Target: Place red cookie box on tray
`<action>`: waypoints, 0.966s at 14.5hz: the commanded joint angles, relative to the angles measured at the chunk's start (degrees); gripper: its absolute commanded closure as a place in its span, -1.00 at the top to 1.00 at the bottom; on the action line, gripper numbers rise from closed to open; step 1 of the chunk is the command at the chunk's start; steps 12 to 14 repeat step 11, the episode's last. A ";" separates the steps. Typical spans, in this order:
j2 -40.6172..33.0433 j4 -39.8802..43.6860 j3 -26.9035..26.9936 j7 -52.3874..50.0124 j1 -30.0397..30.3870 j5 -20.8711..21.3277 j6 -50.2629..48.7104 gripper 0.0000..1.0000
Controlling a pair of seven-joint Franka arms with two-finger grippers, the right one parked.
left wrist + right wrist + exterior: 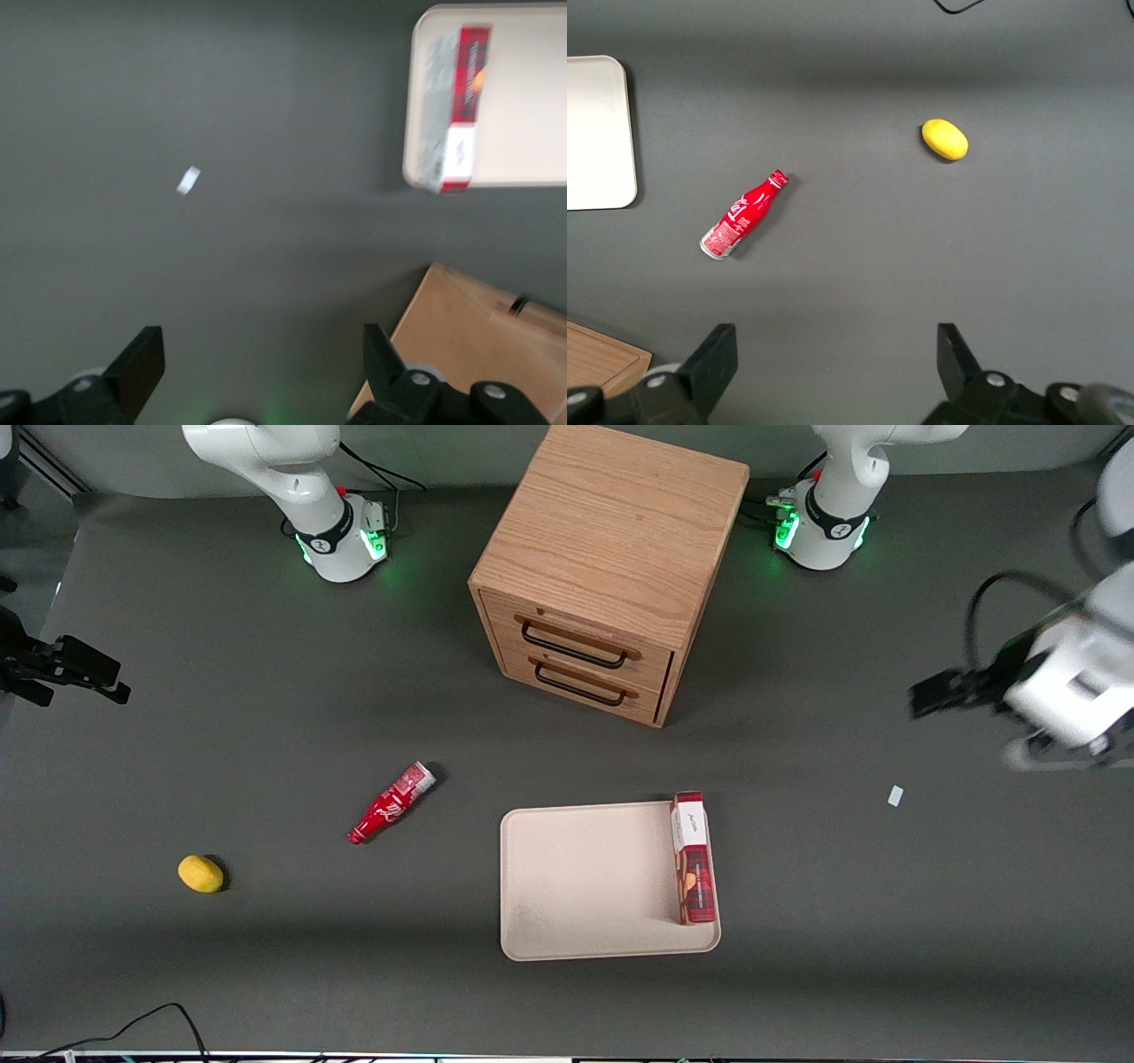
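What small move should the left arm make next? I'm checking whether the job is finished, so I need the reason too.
Probably just keep the hand clear, parking it away. The slim dark-red plaid cardboard cookie box already lies on the cream-beige rectangular tray, along its edge toward the working arm's end. The hand is open, empty and well off to that side.

Even, diffuse overhead light, soft short shadows under the wooden drawer cabinet (pixel 611 567) and the red cookie box (pixel 692 859) — front view sharp at centre, but the gripper (pixel 930 693) at its right edge is motion-smeared, and the left wrist view is soft throughout — green glow at the arm bases.
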 commanded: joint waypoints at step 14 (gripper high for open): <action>-18.54 -18.88 6.52 6.51 -1.10 3.42 -0.43 1.00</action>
